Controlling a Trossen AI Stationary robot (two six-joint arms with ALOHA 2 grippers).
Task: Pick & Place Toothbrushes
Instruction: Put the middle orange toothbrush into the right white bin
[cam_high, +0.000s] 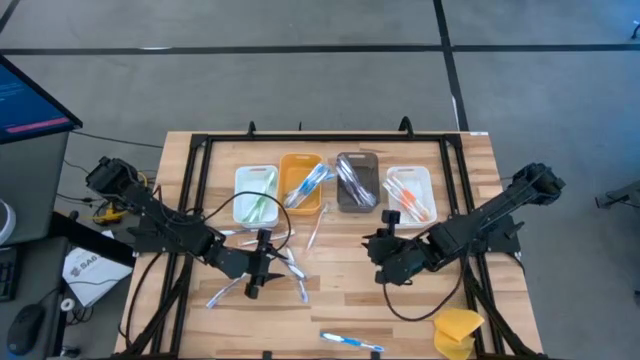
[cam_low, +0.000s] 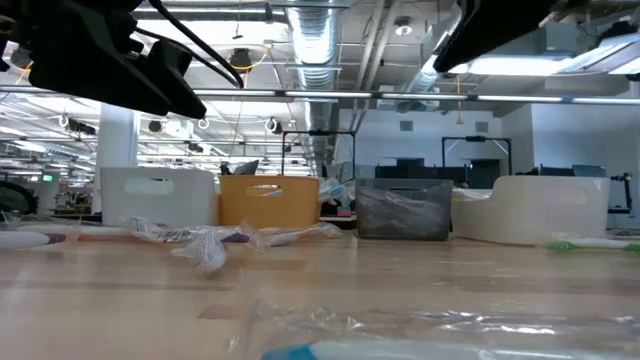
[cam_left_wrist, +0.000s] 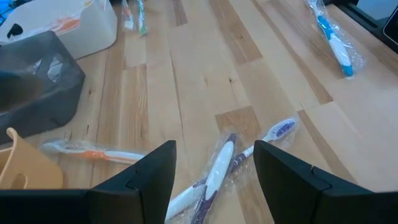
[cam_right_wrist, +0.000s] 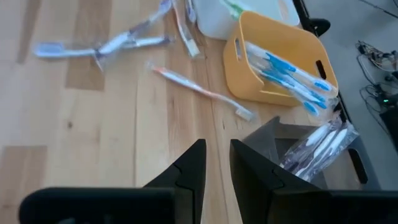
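Note:
Several loose wrapped toothbrushes (cam_high: 290, 268) lie flat on the wooden table. My left gripper (cam_high: 262, 266) hovers open over them. In its wrist view a white-and-purple toothbrush (cam_left_wrist: 216, 177) lies on the table below the gap of my left gripper (cam_left_wrist: 214, 180), untouched. An orange toothbrush (cam_left_wrist: 93, 153) lies beside it, and a blue one (cam_high: 352, 342) near the front edge. My right gripper (cam_high: 378, 250) hangs above bare table in front of the bins. In its wrist view my right gripper (cam_right_wrist: 217, 169) shows only a narrow gap with nothing in it.
Four bins stand in a row at the far side: white (cam_high: 258, 192) with a green brush, orange (cam_high: 301, 183) with blue ones, grey (cam_high: 356, 182), white (cam_high: 409, 193) with orange ones. A yellow sponge-like lump (cam_high: 458, 330) lies at the near right corner. A black frame borders the table.

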